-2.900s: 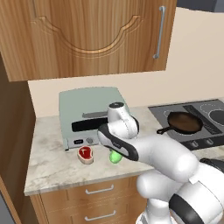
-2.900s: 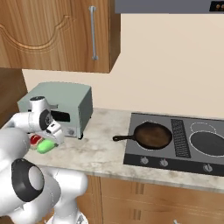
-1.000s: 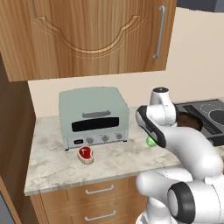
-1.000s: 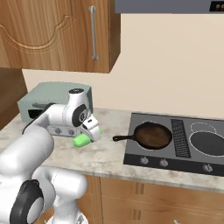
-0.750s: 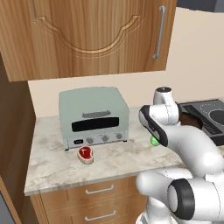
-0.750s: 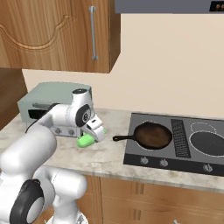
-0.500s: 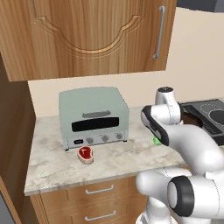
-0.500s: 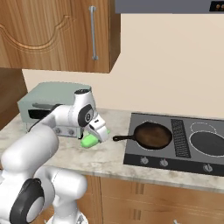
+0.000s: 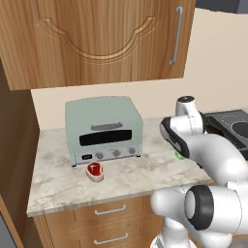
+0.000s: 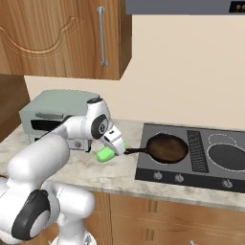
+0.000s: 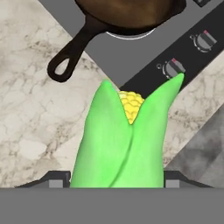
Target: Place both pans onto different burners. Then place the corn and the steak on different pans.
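My gripper (image 10: 113,149) is shut on the corn (image 10: 106,154), a bright green cob in its husk, held just above the counter a little left of the cooktop. In the hand view the corn (image 11: 127,140) rises between the fingertips (image 11: 53,179) with yellow kernels at its tip. Just beyond it, the rusty brown skillet (image 10: 166,147) sits on the front left burner, its short handle (image 11: 72,57) pointing toward the corn. The front right burner is empty. The steak (image 9: 95,171) lies on the counter in front of the toaster oven.
A pale green toaster oven (image 9: 104,128) stands at the back left of the marble counter (image 9: 58,186). Control knobs (image 11: 173,68) line the cooktop's front edge. A ribbed grille (image 10: 195,149) splits the cooktop. Wooden cabinets (image 9: 106,38) hang overhead.
The arm has carried the corn to the right, from in front of the toaster oven toward the skillet's handle. The steak and the skillet have stayed put.
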You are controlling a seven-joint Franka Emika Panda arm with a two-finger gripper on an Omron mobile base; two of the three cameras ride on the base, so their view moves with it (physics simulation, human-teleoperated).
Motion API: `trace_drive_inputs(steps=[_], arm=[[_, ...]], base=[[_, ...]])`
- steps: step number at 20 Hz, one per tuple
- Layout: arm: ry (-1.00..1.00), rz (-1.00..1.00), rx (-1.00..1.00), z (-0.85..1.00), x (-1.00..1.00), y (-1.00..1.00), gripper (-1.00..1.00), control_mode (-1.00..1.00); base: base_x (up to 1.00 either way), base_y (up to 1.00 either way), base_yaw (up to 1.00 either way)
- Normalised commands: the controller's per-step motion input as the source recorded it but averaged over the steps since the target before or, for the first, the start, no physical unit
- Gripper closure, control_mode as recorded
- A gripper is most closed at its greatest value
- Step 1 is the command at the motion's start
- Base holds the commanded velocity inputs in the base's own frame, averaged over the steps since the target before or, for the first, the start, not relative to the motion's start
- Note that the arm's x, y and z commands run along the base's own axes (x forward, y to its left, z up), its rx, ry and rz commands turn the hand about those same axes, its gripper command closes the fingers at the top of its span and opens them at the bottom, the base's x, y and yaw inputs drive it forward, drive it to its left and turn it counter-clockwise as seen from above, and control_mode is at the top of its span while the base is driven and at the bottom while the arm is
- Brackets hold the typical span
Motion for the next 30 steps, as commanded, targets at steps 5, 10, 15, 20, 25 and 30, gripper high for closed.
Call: trace_drive_inputs(steps=[5, 10, 15, 20, 25, 30], arm=[[0.00, -0.03, -0.06, 0.00, 0.21, -0.12, 1.00, -1.00], [0.00, -0.01, -0.01, 0.00, 0.23, -0.26, 1.00, -1.00], [0.00, -0.04, -0.01, 0.00, 0.33, -0.25, 1.00, -1.00], [0.00, -0.03, 0.00, 0.00, 0.25, -0.32, 1.00, -1.00], [0.00, -0.02, -0.01, 0.00, 0.25, -0.32, 1.00, -1.00], [0.00, -0.03, 0.00, 0.03, 0.27, -0.31, 1.00, -1.00]], base=[[0.00, 0.00, 0.00], [0.00, 0.00, 0.00], [0.00, 0.00, 0.00], [0.00, 0.00, 0.00], [0.00, 0.00, 0.00], [0.00, 0.00, 0.00]])
